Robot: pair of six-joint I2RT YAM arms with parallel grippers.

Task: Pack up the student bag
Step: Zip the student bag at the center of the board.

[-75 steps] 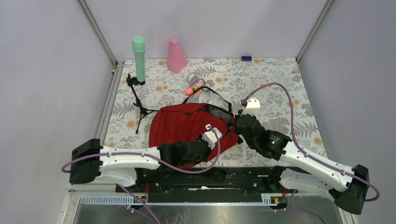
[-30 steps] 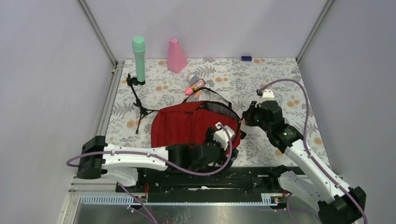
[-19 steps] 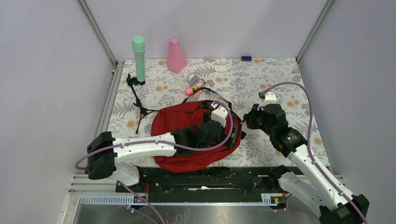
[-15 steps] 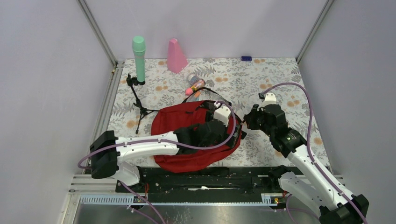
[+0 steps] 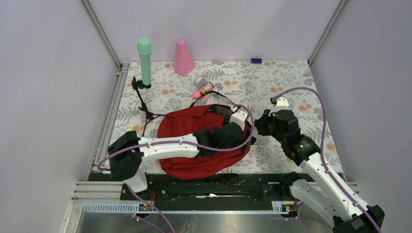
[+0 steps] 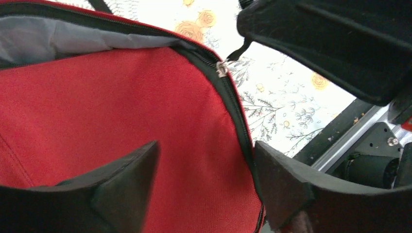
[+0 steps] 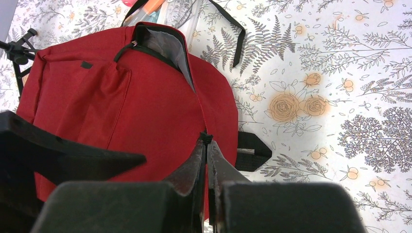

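- Standing unpacked at the back left of the desk (image 5: 291, 82) are a mint-green cylinder (image 5: 144, 60) and, just in front of it, a small black tripod (image 5: 144, 104).
- Further right, a pink cone-shaped thing (image 5: 183, 58) is upright by the back wall. A pink-ended tube (image 5: 204, 89) lies just behind the bag among other small bits (none of these is packed).
- The student bag (image 5: 182, 127) lies flat at the near middle of the desk. Its main zipper is partly open at the far end, where grey lining (image 7: 167, 48) shows.
- The left tool (image 6: 204, 155) hovers over the bag's red front, its fingers wide apart with nothing between them.
- The right tool (image 7: 206, 145), at the bag's right edge, is pinched tight on the zipper pull (image 6: 234, 52).
- My judgement is that the task is at an early stage. The zipper is being worked, and loading the loose things and closing the bag are left to do.
- A small blue thing (image 5: 256, 60) at the back right is too small to name.
- The bag's inside is hidden in every view, so I cannot tell whether anything is already in it.
- The left arm covers part of the bag's front, and the small bits behind the bag are cut off at the top of the right wrist view.
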